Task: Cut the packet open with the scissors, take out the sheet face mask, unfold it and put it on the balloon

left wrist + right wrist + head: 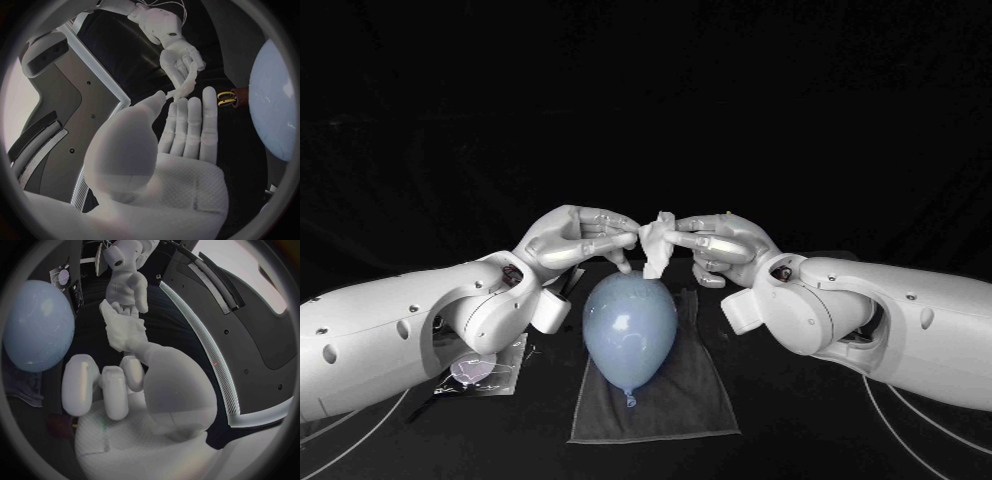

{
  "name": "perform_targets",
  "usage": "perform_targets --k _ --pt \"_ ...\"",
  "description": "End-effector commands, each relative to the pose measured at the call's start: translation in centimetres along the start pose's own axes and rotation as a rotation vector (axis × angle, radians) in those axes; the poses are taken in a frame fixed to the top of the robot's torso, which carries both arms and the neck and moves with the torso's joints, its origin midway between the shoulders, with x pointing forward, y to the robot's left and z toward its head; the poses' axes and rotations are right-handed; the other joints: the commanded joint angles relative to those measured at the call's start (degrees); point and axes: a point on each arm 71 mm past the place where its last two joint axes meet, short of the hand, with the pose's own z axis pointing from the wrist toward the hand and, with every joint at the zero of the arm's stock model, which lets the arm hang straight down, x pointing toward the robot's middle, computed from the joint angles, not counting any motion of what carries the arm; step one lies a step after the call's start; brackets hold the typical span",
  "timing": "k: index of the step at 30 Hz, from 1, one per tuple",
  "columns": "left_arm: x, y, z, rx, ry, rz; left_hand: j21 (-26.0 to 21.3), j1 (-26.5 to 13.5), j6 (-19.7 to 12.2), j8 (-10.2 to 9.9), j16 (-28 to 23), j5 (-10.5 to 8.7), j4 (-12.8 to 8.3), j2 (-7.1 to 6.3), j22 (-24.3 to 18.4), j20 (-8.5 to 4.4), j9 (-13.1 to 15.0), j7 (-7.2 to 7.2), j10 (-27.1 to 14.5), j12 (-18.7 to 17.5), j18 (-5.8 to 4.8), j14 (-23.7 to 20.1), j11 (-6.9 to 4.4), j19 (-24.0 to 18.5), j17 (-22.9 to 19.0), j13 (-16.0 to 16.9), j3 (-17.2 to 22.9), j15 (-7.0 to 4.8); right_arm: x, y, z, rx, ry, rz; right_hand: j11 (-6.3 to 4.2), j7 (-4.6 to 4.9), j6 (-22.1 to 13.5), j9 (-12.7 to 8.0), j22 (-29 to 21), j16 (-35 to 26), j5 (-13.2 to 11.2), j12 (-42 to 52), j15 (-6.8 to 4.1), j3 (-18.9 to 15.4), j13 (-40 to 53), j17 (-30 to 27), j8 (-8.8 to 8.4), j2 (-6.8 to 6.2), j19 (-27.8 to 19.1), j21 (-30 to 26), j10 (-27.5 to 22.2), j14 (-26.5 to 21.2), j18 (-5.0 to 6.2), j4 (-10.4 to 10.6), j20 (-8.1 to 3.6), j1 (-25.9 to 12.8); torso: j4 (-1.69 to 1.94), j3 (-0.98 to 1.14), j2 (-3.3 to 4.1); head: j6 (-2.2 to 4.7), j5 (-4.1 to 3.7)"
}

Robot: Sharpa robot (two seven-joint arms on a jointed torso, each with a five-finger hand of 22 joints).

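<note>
both arms reached in over the middle of the counter (pixel 783 415) and met above the balloon (pixel 632 325). the left robot hand (pixel 581 240) was part open, its fingertips at one side of the white sheet mask (pixel 656 243). the right robot hand (pixel 718 245) pinched the opposite side between thumb and fingertips, its other fingers curled, so only the right robot hand was closed on the mask. the mask hung between them as a small, crumpled, partly folded strip, its lower end just above the balloon's rounded top; whether it touched the balloon could not be told.

the pale blue balloon lay on a dark grey cloth (pixel 682 405) spread at the middle of the counter and running toward the near edge. its knotted end pointed at the near edge and its wide end lay under the two hands.

a flat clear packet (pixel 480 372) with a pale round print lay on the counter toward the near left corner, close under the left forearm and well apart from the cloth.

in the left wrist view a small yellow and black object (pixel 225 98) lay on the counter near the balloon, too small to identify.
</note>
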Motion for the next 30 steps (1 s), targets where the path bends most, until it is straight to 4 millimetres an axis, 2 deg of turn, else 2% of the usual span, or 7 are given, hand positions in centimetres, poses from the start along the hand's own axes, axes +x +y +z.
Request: perform_targets --k 1,5,11,22,26,30 --pt "0.04 -0.02 0.09 -0.001 -0.014 0.044 0.02 -0.01 -0.47 -0.31 0.33 -0.08 0.22 -0.77 -0.19 -0.18 -0.05 0.05 -0.51 0.67 1.18 0.49 -0.07 0.45 0.21 0.46 -0.76 0.14 0.21 0.05 0.06 -0.006 0.017 -0.009 -1.25 -0.02 0.24 2.93 9.52 0.19 0.29 0.02 -0.3 0.3 0.05 12.83 0.55 0.42 2.54 0.05 1.57 5.42 -0.68 0.05 -0.43 -0.07 -0.01 -0.02 0.04 -0.06 -0.02" --pt "0.19 -0.04 0.16 -0.001 -0.012 0.06 -0.19 -0.01 -0.32 -0.07 0.65 -0.08 0.64 -1.21 -0.41 -0.14 0.03 -0.03 -1.02 1.8 1.2 0.52 -0.1 0.68 0.48 1.21 -1.79 0.14 0.29 0.01 0.23 -0.005 0.015 -0.011 -1.25 -0.03 0.24 2.98 9.55 0.22 0.3 0.01 -0.3 0.34 0.05 12.86 0.61 0.44 2.55 0.11 1.56 5.43 -0.69 -0.01 -0.43 -0.12 0.04 -0.02 0.06 -0.28 0.27" --pt "0.46 -0.08 0.3 0.003 -0.008 0.07 -0.47 0.5 0.1 0.53 1.25 -0.08 1.28 -1.22 -0.74 -0.26 0.24 -0.37 -1.37 3.97 1.23 0.64 -0.41 1.13 0.95 2.6 -3.02 -0.08 0.15 -0.22 0.66 0.002 0.003 -0.016 -1.27 -0.05 0.25 3.03 9.6 0.27 0.3 0.01 -0.31 0.4 0.05 12.92 0.67 0.49 2.57 0.23 1.56 5.44 -0.72 -0.11 -0.44 -0.15 0.04 -0.05 0.02 -0.29 0.13" --pt "0.66 0.04 0.67 -0.003 -0.017 0.081 -0.47 1.1 0.57 1.41 2.49 -0.08 2.37 -1.03 -0.95 -0.56 0.56 -0.7 -1.84 6.73 1.25 1.15 -0.75 2.03 1.75 4.38 -4.57 -0.42 0.37 -0.66 1.05 0.013 0.007 -0.014 -1.29 -0.08 0.27 3.11 9.67 0.29 0.3 0.1 -0.33 0.45 0.13 12.93 0.78 0.53 2.61 0.43 1.62 5.45 -0.76 -0.28 -0.44 -0.22 -0.04 0.0 0.02 -0.35 0.49" --pt "0.64 0.11 0.77 -0.01 -0.027 0.086 -0.21 2.21 0.96 1.84 3.0 -0.06 2.53 -0.03 -0.88 -0.8 0.69 -0.95 -1.87 7.59 1.28 1.45 -1.04 2.49 2.05 4.91 -4.26 -0.69 0.42 -0.71 1.06 0.015 0.011 -0.012 -1.29 -0.08 0.27 3.11 9.67 0.29 0.3 0.1 -0.33 0.45 0.13 12.93 0.78 0.53 2.61 0.43 1.62 5.45 -0.76 -0.28 -0.44 -0.22 -0.07 0.04 0.02 -0.34 0.51" --pt "0.54 0.2 0.81 -0.022 -0.042 0.092 0.4 4.65 1.8 2.41 3.24 -0.06 2.04 1.98 -0.55 -1.26 0.8 -1.39 -1.88 7.97 1.3 1.64 -1.53 2.9 2.22 5.14 -2.46 -1.16 0.46 -0.73 1.05 0.015 0.014 -0.011 -1.3 -0.08 0.27 3.16 9.69 0.33 0.3 0.18 -0.34 0.47 0.21 12.97 0.84 0.55 2.62 0.48 1.67 5.46 -0.77 -0.39 -0.44 -0.29 -0.07 0.06 0.03 -0.37 0.48"
